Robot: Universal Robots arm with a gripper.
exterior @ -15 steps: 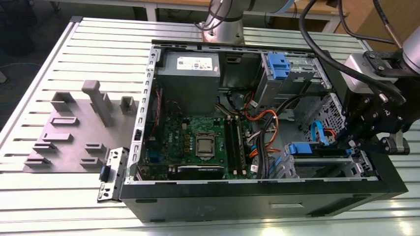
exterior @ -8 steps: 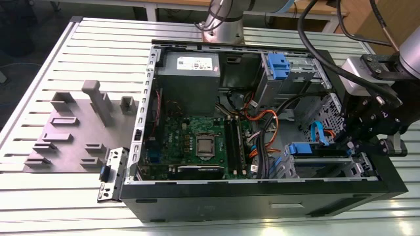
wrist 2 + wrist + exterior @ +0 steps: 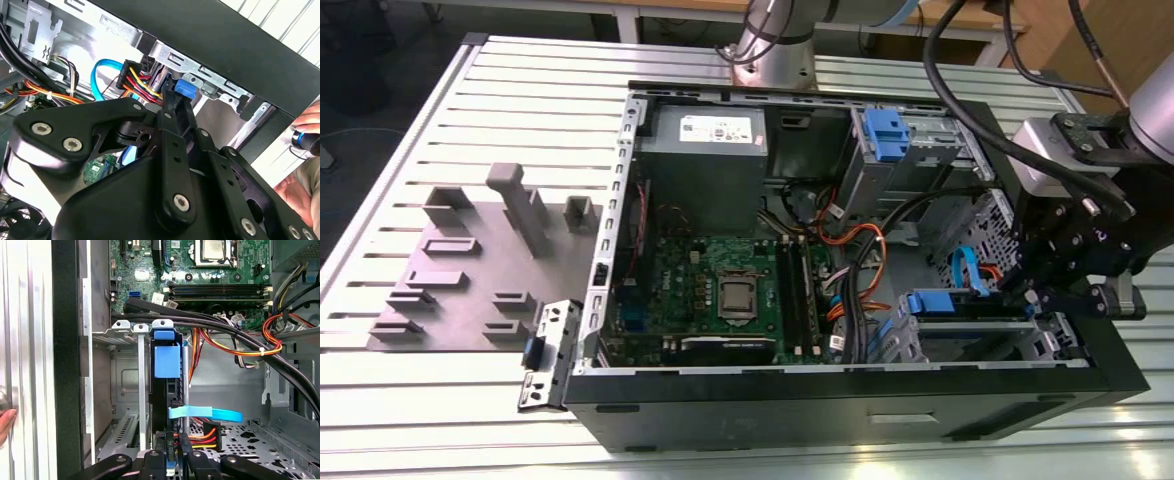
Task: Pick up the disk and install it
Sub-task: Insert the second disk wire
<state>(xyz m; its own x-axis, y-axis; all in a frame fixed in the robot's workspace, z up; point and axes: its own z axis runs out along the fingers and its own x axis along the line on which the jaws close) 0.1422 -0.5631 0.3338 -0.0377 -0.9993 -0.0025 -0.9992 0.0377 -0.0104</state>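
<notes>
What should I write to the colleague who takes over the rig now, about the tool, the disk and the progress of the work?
Tool: inside the case, at the cabled end of the disk; open or shut cannot be judged.
Disk: sits in the drive bay, with the blue bracket on it and the blue data cable and power plug at its end.
Done: the disk is in the bay.
Left: full seating is not confirmed.
Caution: a person's hand is beside the case.

Beyond the black gripper jaws sits the disk, dark with a blue bracket. Just beyond them lie a light-blue ribbon cable, red-yellow-black wires and a green motherboard.
</notes>
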